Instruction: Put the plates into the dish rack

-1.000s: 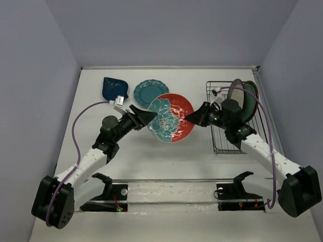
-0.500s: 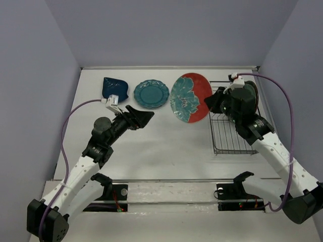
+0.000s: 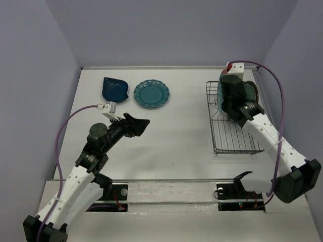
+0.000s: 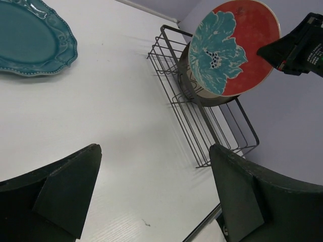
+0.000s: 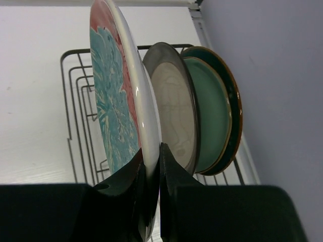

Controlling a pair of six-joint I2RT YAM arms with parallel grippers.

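Right wrist: right gripper (image 5: 151, 162) clamping the red flowered plate (image 5: 113, 101) by its rim, upright at the dish rack (image 5: 75, 103), just beside the silver plate (image 5: 174, 116). Pale mint plate (image 5: 212, 111) and dark teal plate (image 5: 237, 108) standing behind. Left gripper (image 4: 154, 174) hanging open, holding nothing. Teal scalloped plate (image 3: 151, 94) and navy leaf plate (image 3: 114, 88) lying flat on the table (image 3: 171, 141).

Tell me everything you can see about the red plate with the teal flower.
The red plate is round, glossy and ceramic-looking. A large teal flower covers much of its face, and its rim and back are pale. It stands on edge, pinched at the rim by the right end effector, over the dish rack. Its back faces the silver plate racked just behind it. Whether it touches the rack or that plate cannot be told.
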